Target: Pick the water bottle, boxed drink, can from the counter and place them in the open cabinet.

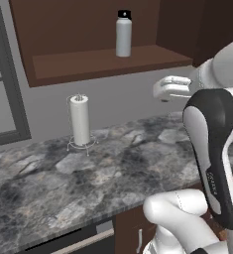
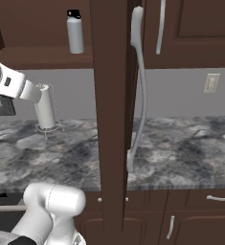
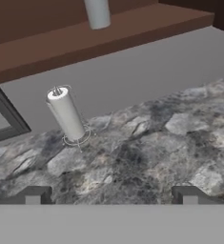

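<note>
Grey-white bottle stands upright on cabinet shelf, above and ahead of gripper, whose jaws are wide and empty over counter.

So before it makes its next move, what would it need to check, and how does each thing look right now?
1. Water bottle upright on the cabinet shelf: ok.
2. Gripper open and holding nothing: ok.
3. Gripper clear of the paper towel roll: ok, counter lies between them.
4. Cabinet door swung open: ok.
5. Can located: cannot tell.
6. Boxed drink located: cannot tell.
</note>
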You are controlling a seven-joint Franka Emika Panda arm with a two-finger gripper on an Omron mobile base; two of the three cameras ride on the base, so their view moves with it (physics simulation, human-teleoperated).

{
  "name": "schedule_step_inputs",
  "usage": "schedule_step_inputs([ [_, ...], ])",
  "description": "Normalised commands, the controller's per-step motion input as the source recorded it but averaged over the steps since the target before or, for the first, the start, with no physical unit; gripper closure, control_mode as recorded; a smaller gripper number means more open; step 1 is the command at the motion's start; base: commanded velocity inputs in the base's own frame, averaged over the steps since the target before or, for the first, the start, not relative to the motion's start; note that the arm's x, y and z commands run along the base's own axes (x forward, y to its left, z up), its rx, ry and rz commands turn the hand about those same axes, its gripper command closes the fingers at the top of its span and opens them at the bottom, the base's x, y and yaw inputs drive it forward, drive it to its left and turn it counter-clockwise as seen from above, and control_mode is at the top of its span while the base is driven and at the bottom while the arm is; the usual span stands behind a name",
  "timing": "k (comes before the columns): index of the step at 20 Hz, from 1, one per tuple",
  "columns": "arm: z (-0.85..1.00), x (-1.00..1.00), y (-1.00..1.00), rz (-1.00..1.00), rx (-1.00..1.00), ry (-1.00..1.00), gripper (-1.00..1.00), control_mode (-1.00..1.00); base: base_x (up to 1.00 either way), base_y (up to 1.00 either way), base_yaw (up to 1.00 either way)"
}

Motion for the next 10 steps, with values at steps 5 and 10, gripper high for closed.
schedule_step_inputs([
  [5, -0.7, -0.38, -0.12, -0.03, -0.02, 0.18, -1.0, -1.0, 0.0, 0.0, 0.0],
  [10, -0.6, 0.0, -0.18, -0.01, -0.1, 0.22, -1.0, -1.0, 0.0, 0.0, 0.0],
])
